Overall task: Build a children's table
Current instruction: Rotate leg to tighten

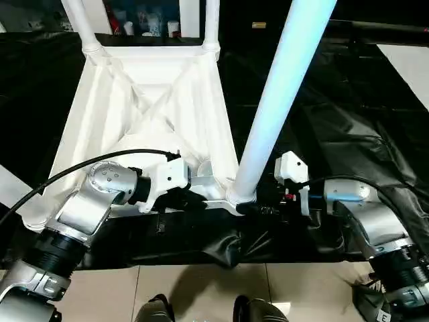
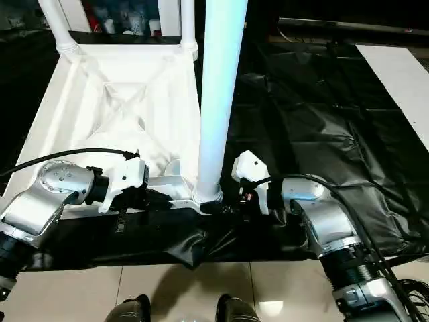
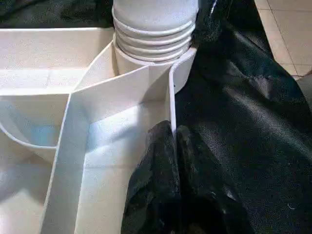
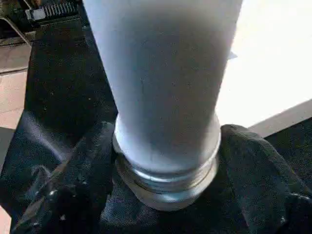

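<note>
The children's table lies upside down on a black sheet, its ribbed white top (image 1: 114, 114) facing up. Two white legs (image 1: 80, 20) (image 1: 212, 20) stand in the far corner sockets. A third long leg (image 1: 281, 100) rises, leaning slightly, from the near right corner socket (image 1: 240, 198); its threaded end (image 3: 156, 34) sits in that socket. My left gripper (image 1: 194, 200) is shut on the top's thin near rim (image 3: 170, 97) right beside the socket. My right gripper (image 1: 265, 201) holds the leg's base, one black finger (image 4: 83, 170) pressed against each side of the collar (image 4: 165, 180).
The black sheet (image 1: 335, 121) covers the work table around the children's table and bunches up at the near edge (image 1: 228, 245). Beige tiles (image 1: 201, 282) and my feet (image 1: 154, 310) lie nearest me. A pale panel (image 1: 409, 67) is at the far right, and cluttered shelves (image 1: 147, 20) stand behind.
</note>
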Available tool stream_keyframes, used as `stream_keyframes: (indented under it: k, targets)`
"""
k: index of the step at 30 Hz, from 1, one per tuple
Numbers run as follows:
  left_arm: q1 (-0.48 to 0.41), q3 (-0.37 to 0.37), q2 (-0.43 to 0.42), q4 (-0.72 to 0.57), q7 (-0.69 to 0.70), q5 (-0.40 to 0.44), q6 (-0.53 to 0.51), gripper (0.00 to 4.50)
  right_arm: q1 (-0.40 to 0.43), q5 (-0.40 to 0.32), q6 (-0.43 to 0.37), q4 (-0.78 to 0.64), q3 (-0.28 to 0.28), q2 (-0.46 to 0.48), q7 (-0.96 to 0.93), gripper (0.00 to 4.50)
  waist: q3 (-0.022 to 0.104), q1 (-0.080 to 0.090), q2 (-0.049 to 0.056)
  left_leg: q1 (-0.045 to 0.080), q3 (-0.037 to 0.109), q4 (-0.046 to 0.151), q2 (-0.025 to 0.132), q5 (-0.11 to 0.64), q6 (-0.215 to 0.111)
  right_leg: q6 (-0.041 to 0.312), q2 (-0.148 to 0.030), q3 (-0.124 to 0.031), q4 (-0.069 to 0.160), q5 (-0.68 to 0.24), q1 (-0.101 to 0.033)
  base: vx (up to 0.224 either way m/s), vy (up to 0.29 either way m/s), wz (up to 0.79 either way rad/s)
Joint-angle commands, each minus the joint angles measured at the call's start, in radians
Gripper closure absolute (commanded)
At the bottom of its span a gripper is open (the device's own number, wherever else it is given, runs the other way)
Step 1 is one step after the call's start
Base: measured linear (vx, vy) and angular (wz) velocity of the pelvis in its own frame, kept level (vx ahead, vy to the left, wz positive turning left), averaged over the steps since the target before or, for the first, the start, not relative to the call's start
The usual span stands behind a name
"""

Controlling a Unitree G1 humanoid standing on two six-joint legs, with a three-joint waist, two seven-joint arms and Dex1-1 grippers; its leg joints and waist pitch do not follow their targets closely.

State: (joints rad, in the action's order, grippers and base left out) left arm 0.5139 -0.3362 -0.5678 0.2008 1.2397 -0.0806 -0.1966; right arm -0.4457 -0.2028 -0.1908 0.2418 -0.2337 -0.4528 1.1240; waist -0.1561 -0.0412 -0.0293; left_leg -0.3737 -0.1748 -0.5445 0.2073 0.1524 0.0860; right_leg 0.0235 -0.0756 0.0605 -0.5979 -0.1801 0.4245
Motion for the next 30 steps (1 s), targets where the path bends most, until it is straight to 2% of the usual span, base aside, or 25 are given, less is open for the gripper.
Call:
stream_keyframes:
  k: [1,4,12,16,17,18,19,20,21,23,24,26,27,28,29,30]
  targets:
    - [-0.013,-0.047,0.003,0.005,0.035,0.015,0.001,4.50,-0.017,0.000,0.011,0.008,-0.007,0.001,0.008,1.39,0.074,0.000,0.001,0.011,-0.007,0.039,0.017,0.098,-0.112,0.272,-0.050,-0.049,0.046,-0.028,-0.066,0.000,0.000,0.00]
    - [-0.013,-0.047,0.001,0.007,0.032,0.016,0.002,4.50,-0.020,-0.001,0.017,0.016,-0.005,0.007,0.009,1.73,0.073,0.001,0.001,0.009,-0.006,0.039,0.016,0.100,-0.111,0.273,-0.050,-0.049,0.045,-0.033,-0.066,0.000,0.000,0.00]
    - [-0.016,-0.046,0.005,0.014,0.022,0.024,0.000,4.50,-0.016,0.000,0.038,0.031,-0.003,0.018,0.016,1.82,0.077,0.001,0.002,0.010,-0.006,0.037,0.016,0.105,-0.105,0.272,-0.049,-0.049,0.044,-0.040,-0.067,0.000,0.000,0.00]
    - [0.007,-0.034,0.050,0.067,-0.085,0.063,-0.033,4.50,-0.013,0.013,0.034,0.074,0.032,0.057,-0.094,1.82,0.073,0.003,0.000,0.009,-0.007,0.037,0.016,0.124,-0.101,0.270,-0.050,-0.050,0.048,-0.072,-0.063,0.000,0.000,0.00]
    - [0.023,-0.021,0.078,0.102,-0.140,0.074,-0.042,4.50,-0.016,0.032,0.040,0.103,0.047,0.079,-0.164,1.82,0.066,0.003,-0.002,0.010,-0.007,0.039,0.014,0.182,-0.071,0.246,-0.052,-0.050,0.062,-0.192,-0.057,0.000,0.000,0.00]
    - [0.032,-0.014,0.094,0.123,-0.173,0.079,-0.047,4.50,-0.018,0.043,0.045,0.120,0.055,0.092,-0.206,1.82,0.066,0.003,-0.002,0.010,-0.007,0.039,0.014,0.182,-0.071,0.246,-0.052,-0.050,0.062,-0.192,-0.057,0.000,0.000,0.00]
    - [0.053,-0.006,0.124,0.167,-0.232,0.096,-0.054,4.50,-0.018,0.052,0.042,0.148,0.076,0.125,-0.288,1.82,0.060,0.004,-0.002,0.017,-0.004,0.044,0.014,0.249,-0.034,0.205,-0.056,-0.050,0.077,-0.349,-0.050,-0.058,-0.002,0.01]
    - [0.053,-0.006,0.124,0.167,-0.232,0.096,-0.054,4.50,-0.018,0.052,0.042,0.148,0.076,0.125,-0.288,1.82,0.057,0.002,-0.002,0.019,-0.003,0.045,0.012,0.268,-0.026,0.188,-0.057,-0.049,0.083,-0.397,-0.049,-0.056,0.000,-0.01]
    - [0.093,0.008,0.179,0.245,-0.330,0.119,-0.063,4.50,-0.013,0.055,0.027,0.185,0.113,0.186,-0.417,1.83,0.060,0.004,-0.005,0.012,0.003,0.049,0.013,0.266,-0.010,0.164,-0.058,-0.049,0.082,-0.431,-0.055,-0.056,0.000,-0.01]
    - [0.112,0.015,0.204,0.278,-0.367,0.122,-0.072,4.50,-0.011,0.057,0.025,0.204,0.129,0.215,-0.476,1.83,0.057,0.005,-0.004,0.019,0.001,0.050,0.008,0.286,-0.005,0.139,-0.056,-0.050,0.093,-0.479,-0.044,-0.053,0.000,-0.01]
    - [0.148,0.024,0.242,0.336,-0.432,0.133,-0.075,4.50,-0.017,0.070,0.036,0.246,0.156,0.262,-0.600,1.83,0.056,0.006,-0.004,0.015,0.005,0.051,0.006,0.293,-0.002,0.123,-0.057,-0.048,0.097,-0.511,-0.046,-0.051,0.000,-0.01]
    - [0.182,0.026,0.275,0.391,-0.486,0.147,-0.074,4.50,-0.031,0.093,0.039,0.292,0.180,0.309,-0.744,1.83,0.055,0.008,-0.004,0.015,0.009,0.054,0.004,0.309,0.006,0.093,-0.059,-0.046,0.104,-0.564,-0.042,0.000,0.000,0.00]
    - [0.182,0.026,0.275,0.391,-0.486,0.147,-0.074,4.50,-0.031,0.093,0.039,0.292,0.180,0.309,-0.744,1.83,0.055,0.008,-0.004,0.015,0.011,0.056,0.005,0.314,0.008,0.090,-0.059,-0.045,0.104,-0.567,-0.042,0.000,0.000,0.00]
    - [0.208,0.027,0.301,0.433,-0.527,0.157,-0.071,4.50,-0.046,0.119,0.048,0.333,0.196,0.349,-0.872,1.83,0.054,0.009,-0.001,0.011,0.011,0.057,0.004,0.314,0.006,0.083,-0.058,-0.045,0.105,-0.559,-0.042,0.000,0.000,0.00]
    - [0.225,0.028,0.319,0.463,-0.553,0.165,-0.066,4.50,-0.062,0.136,0.057,0.367,0.214,0.384,-0.976,1.83,0.053,0.009,0.003,0.017,0.012,0.060,0.005,0.327,0.012,0.081,-0.058,-0.044,0.107,-0.561,-0.036,0.000,0.000,0.00]
    - [0.231,0.028,0.324,0.473,-0.561,0.169,-0.062,4.50,-0.067,0.137,0.061,0.378,0.221,0.396,-1.003,1.83,0.055,0.011,0.002,0.017,0.012,0.059,0.003,0.327,0.014,0.080,-0.057,-0.043,0.108,-0.554,-0.036,0.000,0.000,0.00]
